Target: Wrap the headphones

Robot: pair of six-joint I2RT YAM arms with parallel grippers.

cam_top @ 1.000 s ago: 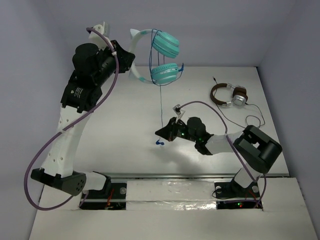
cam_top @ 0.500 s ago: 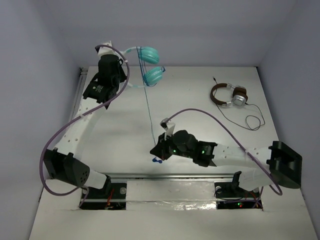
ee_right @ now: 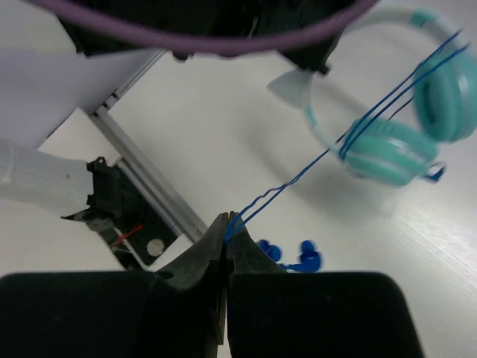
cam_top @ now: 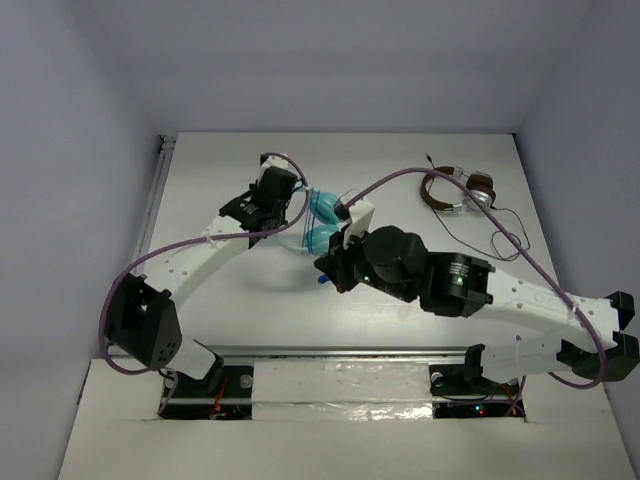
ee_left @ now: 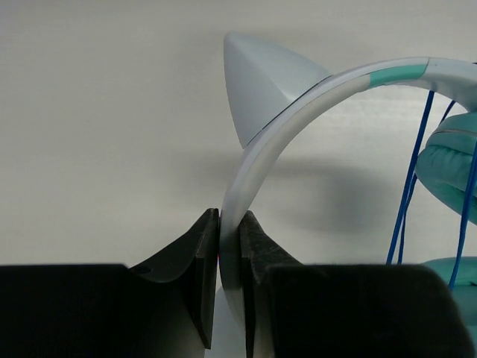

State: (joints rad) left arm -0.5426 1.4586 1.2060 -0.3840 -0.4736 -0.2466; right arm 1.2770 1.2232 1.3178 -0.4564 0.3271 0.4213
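The teal headphones (cam_top: 318,222) sit low over the table's middle. My left gripper (cam_top: 290,218) is shut on their pale headband (ee_left: 257,160), beside its pointed cat ear (ee_left: 264,86). A teal ear cup (ee_left: 451,160) and strands of the blue cable (ee_left: 408,198) show at the right of the left wrist view. My right gripper (cam_top: 330,268) is shut on the blue cable (ee_right: 298,179) just near of the cups (ee_right: 387,153). The cable runs taut up to the cups and its blue earbuds hang beside my fingers.
Brown-banded headphones with silver cups (cam_top: 458,190) and their thin dark cord (cam_top: 505,240) lie at the back right. A metal rail (cam_top: 350,352) runs along the table's near edge. The right arm's body (cam_top: 440,280) spans the middle right.
My left arm has brought the headphones down from high at the back left to the table's middle. My right arm has swung up and back towards them, still holding the cable.
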